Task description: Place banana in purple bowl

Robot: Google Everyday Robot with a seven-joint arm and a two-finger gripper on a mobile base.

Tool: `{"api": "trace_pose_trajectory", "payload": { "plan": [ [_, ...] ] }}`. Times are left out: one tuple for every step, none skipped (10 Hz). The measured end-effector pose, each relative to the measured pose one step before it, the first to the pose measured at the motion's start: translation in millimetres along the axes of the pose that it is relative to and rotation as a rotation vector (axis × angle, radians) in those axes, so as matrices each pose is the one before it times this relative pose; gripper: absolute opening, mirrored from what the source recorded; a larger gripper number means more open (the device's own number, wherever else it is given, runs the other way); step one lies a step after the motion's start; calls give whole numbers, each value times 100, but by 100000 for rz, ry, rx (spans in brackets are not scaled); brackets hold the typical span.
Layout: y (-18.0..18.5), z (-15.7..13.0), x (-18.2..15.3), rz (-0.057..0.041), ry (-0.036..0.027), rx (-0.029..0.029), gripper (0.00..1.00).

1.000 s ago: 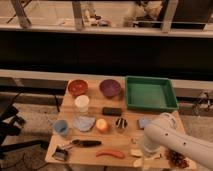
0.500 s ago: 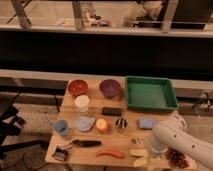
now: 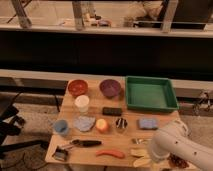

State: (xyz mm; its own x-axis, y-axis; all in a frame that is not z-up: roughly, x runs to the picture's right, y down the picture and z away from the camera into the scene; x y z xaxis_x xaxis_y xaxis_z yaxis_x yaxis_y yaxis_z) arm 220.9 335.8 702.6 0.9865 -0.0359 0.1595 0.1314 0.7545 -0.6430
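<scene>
The purple bowl [image 3: 110, 88] stands at the back middle of the wooden table, to the right of the orange-red bowl [image 3: 78, 87]. The banana [image 3: 139, 152] lies pale yellow at the table's front right edge. My white arm [image 3: 172, 141] reaches in from the lower right. My gripper [image 3: 152, 156] is down at the arm's end, right beside the banana. The arm hides most of it. The gripper is far from the purple bowl.
A green tray [image 3: 150, 93] sits at back right. A white cup [image 3: 82, 103], black block [image 3: 112, 111], blue cloth [image 3: 84, 123], orange fruit [image 3: 102, 125], blue sponge [image 3: 148, 123], blue cup [image 3: 61, 127] and red chili [image 3: 111, 153] lie across the table.
My arm has moved lower and to the right, toward the front edge by the banana, uncovering the blue sponge. The things on the table have not moved.
</scene>
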Motion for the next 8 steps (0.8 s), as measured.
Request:
{"api": "trace_pose_trajectory", "payload": {
  "plan": [
    [-30,149,213,-448,-198,904,80],
    [-164,244,51,-673,-551,786,80],
    [-289,270,-42,-912,-525,614,80],
    [-357,274,2,-774,-432,445,80],
    [-172,279,121,-113,-440,105,80],
    [-132,296,262,347,-348,11,80],
    [-173,255,232,311,-263,-57,80],
    [-118,203,202,377,-373,-80,80]
  ]
}}
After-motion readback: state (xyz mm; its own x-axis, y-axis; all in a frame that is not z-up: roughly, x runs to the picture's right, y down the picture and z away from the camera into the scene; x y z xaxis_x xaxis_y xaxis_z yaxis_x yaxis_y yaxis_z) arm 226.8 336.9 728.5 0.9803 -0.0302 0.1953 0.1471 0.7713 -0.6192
